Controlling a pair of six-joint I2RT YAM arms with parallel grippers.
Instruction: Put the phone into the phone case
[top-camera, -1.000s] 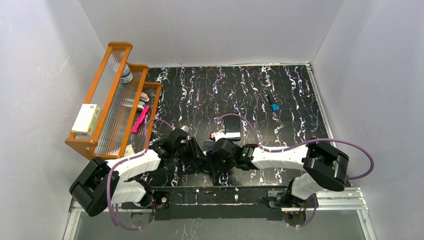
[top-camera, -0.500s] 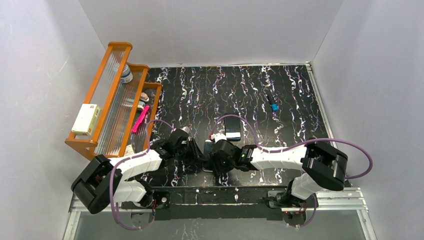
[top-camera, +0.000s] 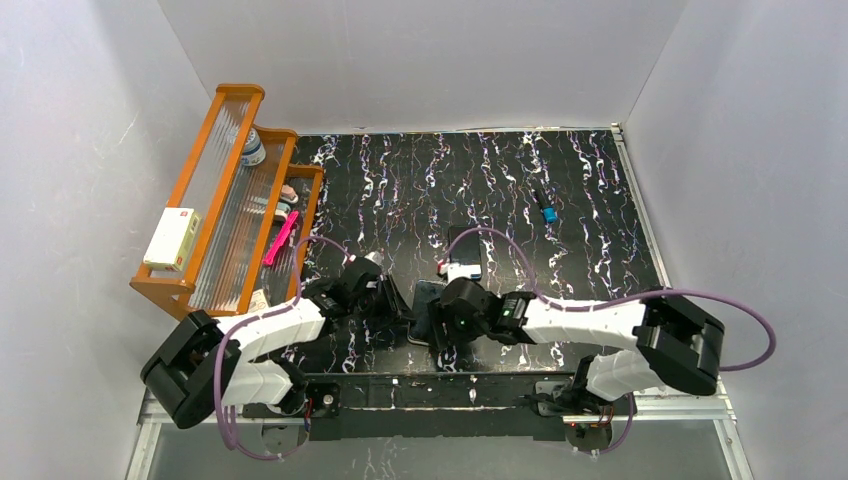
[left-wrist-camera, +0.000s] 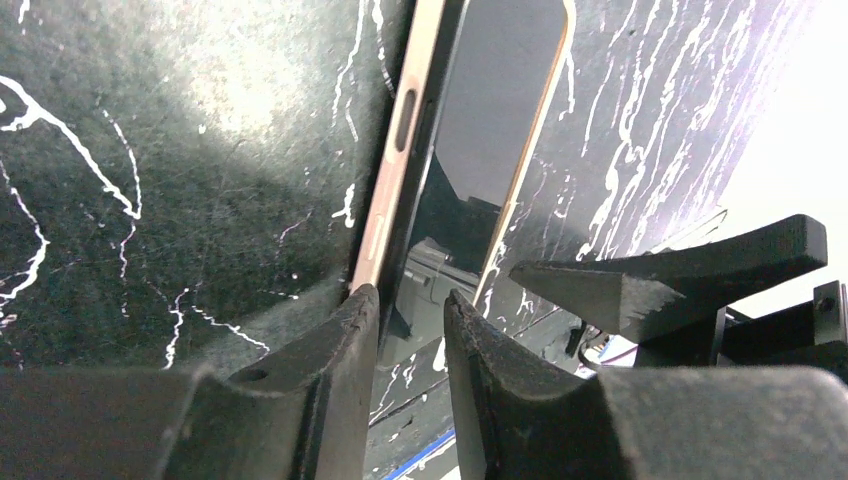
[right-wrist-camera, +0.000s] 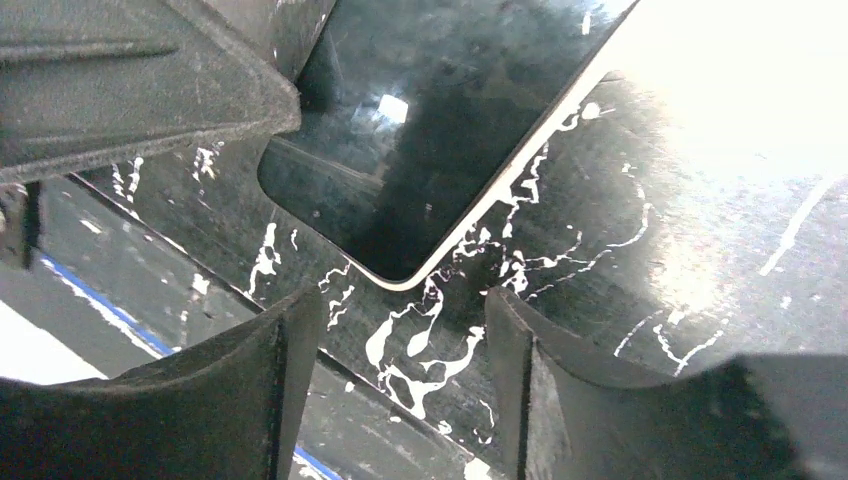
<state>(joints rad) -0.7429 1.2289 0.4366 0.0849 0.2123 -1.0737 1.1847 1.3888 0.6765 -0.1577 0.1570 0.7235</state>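
Beige phone case (left-wrist-camera: 385, 190) is sitting inside the narrowed left pincer (left-wrist-camera: 405, 310), grip unclear; the open right pincer (right-wrist-camera: 400, 330) is hovering above the phone (right-wrist-camera: 420, 130), and uneven pressing could pop it out.

No readable text or labels

Phone (left-wrist-camera: 490, 110) in phone case (left-wrist-camera: 393, 150) on table (top-camera: 560, 180), slab (top-camera: 466, 250) behind, rack (top-camera: 240, 90) at left

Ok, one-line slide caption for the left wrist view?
Left gripper is at the edge of the phone, dark screen rimmed by the beige phone case, against the black marbled table.
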